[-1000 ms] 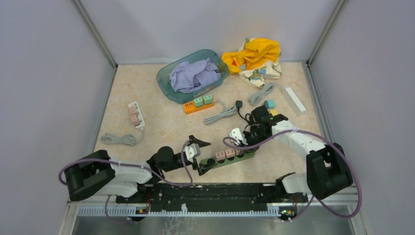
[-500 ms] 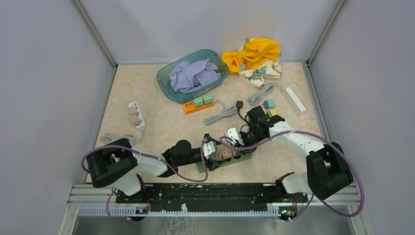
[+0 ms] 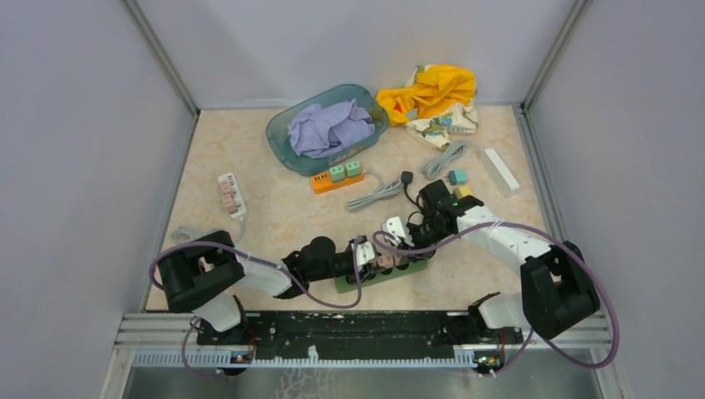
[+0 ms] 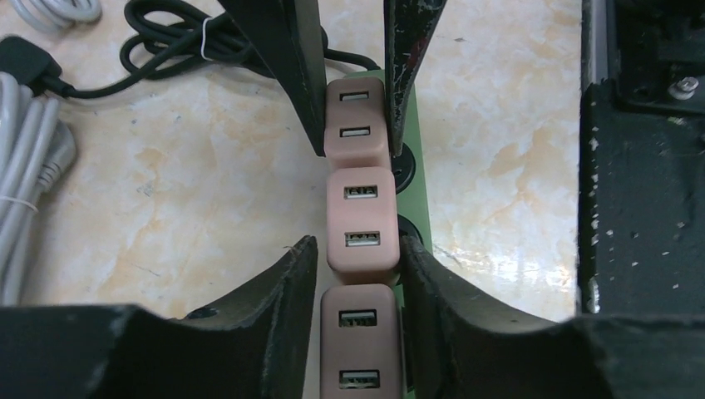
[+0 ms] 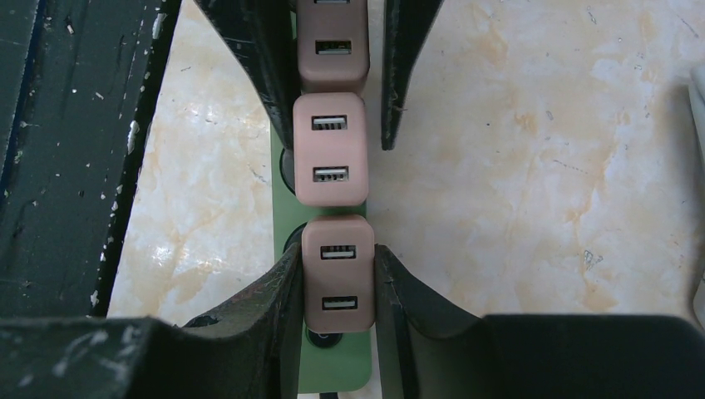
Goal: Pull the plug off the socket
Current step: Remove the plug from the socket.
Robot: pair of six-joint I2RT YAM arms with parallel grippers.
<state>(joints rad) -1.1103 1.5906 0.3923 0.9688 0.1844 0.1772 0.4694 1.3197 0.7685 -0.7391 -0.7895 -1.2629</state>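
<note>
A green power strip [image 3: 364, 283] lies near the table's front edge with three pink USB plugs in a row. My right gripper [image 5: 337, 249] is shut on the plug [image 5: 337, 278] at the strip's right end, both pads pressed to its sides. My left gripper [image 4: 356, 243] straddles the left-end plug [image 4: 359, 341] from the opposite side. Its jaws are narrow, with a thin gap still showing beside the left finger [image 4: 287, 291], and its tips reach the middle plug [image 4: 361, 218]. In the top view the two grippers, left [image 3: 372, 259] and right [image 3: 405, 248], face each other over the strip.
A teal basket [image 3: 283, 126] with purple cloth, an orange power strip [image 3: 337, 178], a white power strip [image 3: 232, 194], coiled cables [image 3: 374, 195], a white box [image 3: 501, 170] and yellow cloth [image 3: 432, 90] lie farther back. The black base rail [image 4: 640, 166] runs right beside the green strip.
My left arm has swung in from the left to the green strip, and its jaws have narrowed from wide open to close around the end plug. The right arm has held still.
</note>
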